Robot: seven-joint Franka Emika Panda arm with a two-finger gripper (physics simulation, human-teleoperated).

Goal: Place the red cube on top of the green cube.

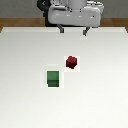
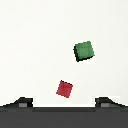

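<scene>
Here's the white worktop, wide and pale, with two cubes sitting out on it. The red cube rests flat on the surface, turned a little so a corner faces the camera in the exterior view. The green cube sits nearer the camera and toward the exterior view's left of the red one. The two are near each other but apart, a strip of bare worktop showing between them. Neither is stacked on the other; both are down on the surface.

Up at the far edge hangs the arm, and the jaws are spread wide, two dark fingertips pointing down with a clear gap between them. Nothing is held. They hover above the far part of the worktop, well apart from both cubes.

Over to the wrist view: the red cube shows as a small tilted square, and the green cube is the slightly bigger one, also turned at an angle. The two fingertips peek in at the frame's edge, one to each side, far apart, with the red cube lying roughly between their lines but untouched.
</scene>
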